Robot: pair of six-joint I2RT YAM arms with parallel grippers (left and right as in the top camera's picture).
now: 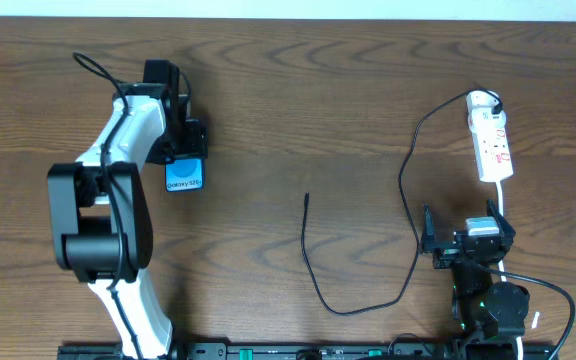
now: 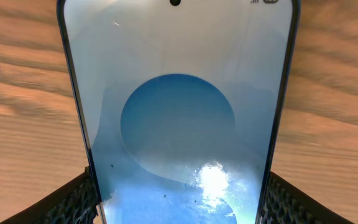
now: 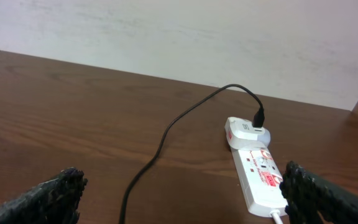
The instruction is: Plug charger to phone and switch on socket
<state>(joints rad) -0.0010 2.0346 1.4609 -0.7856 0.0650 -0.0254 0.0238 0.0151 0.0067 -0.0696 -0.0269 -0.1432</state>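
Observation:
The phone [image 2: 179,112], blue screen up, fills the left wrist view. My left gripper [image 2: 179,202] is shut on it, with a finger [image 2: 73,202] pressed against each long edge. From overhead only the phone's near end [image 1: 186,178] shows below the left gripper [image 1: 178,135]. The charger [image 1: 408,190] runs from an adapter in the socket [image 1: 491,140], loops near the front edge and ends in a free tip [image 1: 307,197] at mid-table. My right gripper [image 1: 468,240] stands open just in front of the socket [image 3: 260,177], holding nothing; the charger [image 3: 166,137] lies to the left of its fingers [image 3: 48,199].
The socket's white cord [image 1: 513,275] trails past the right arm's base. A pale wall [image 3: 179,31] borders the far edge of the wooden table [image 1: 298,90]. The left arm [image 1: 108,220] covers the table's left front.

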